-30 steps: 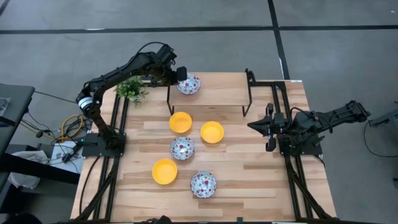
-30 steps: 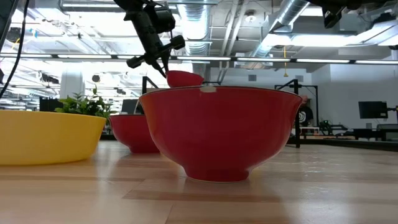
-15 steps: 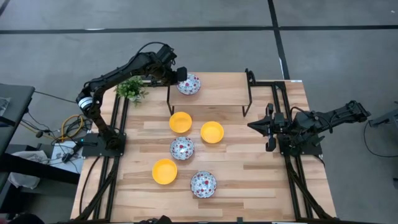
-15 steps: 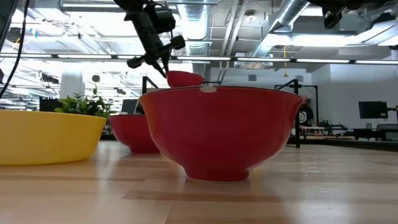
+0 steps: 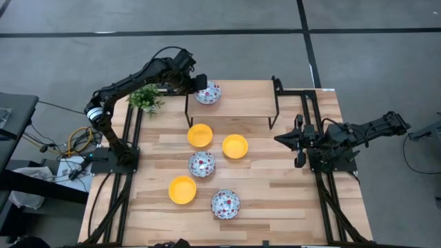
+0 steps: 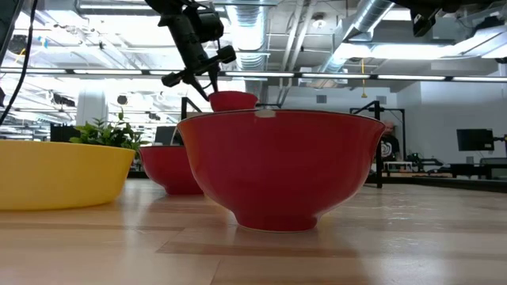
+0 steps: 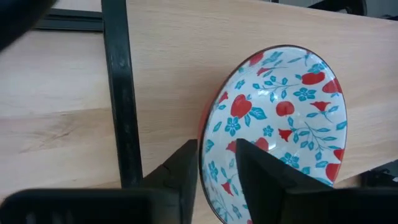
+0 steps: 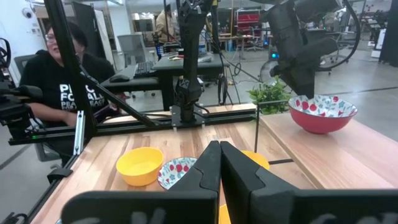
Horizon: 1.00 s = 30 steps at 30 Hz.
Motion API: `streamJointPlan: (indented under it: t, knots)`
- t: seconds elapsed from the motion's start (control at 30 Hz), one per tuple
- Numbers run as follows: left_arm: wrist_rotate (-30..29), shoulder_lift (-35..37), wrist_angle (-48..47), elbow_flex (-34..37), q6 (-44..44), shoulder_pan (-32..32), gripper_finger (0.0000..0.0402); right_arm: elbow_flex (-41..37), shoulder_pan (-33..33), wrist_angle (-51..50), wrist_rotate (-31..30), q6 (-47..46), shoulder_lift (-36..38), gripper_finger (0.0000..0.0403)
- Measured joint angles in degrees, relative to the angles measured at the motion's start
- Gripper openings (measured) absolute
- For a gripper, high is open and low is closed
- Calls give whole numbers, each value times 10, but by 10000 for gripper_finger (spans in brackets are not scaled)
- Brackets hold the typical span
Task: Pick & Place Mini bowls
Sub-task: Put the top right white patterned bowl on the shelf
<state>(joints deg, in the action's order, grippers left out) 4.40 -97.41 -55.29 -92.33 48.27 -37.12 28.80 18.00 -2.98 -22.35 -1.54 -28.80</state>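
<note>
Left wrist view: left gripper (image 7: 216, 171) fingers straddle the rim of a floral bowl (image 7: 280, 127) resting on the raised shelf (image 5: 234, 100), grip loosened. Placing step looks near done; next move calls for lifting clear. Right gripper (image 5: 281, 138) waits clenched, empty, at the table's right.

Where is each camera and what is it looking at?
High: above the table, looking down at six bowls, both arms.
Low: at tabletop height, behind a red-sided bowl.
Left wrist: on the left tool, its fingers astride the flowered bowl rim.
Right wrist: on the shut right tool, facing across.
Shared: that flowered bowl on the shelf.
</note>
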Motion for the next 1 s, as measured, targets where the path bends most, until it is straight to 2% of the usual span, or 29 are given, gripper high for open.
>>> streamJointPlan:
  t: [0.43,1.0]
  knots:
    - [-1,2,1,0,-15,0,161,0,0,0,-1,0,0,1]
    - [1,7,3,-1,-15,1,171,0,0,0,-2,0,0,1]
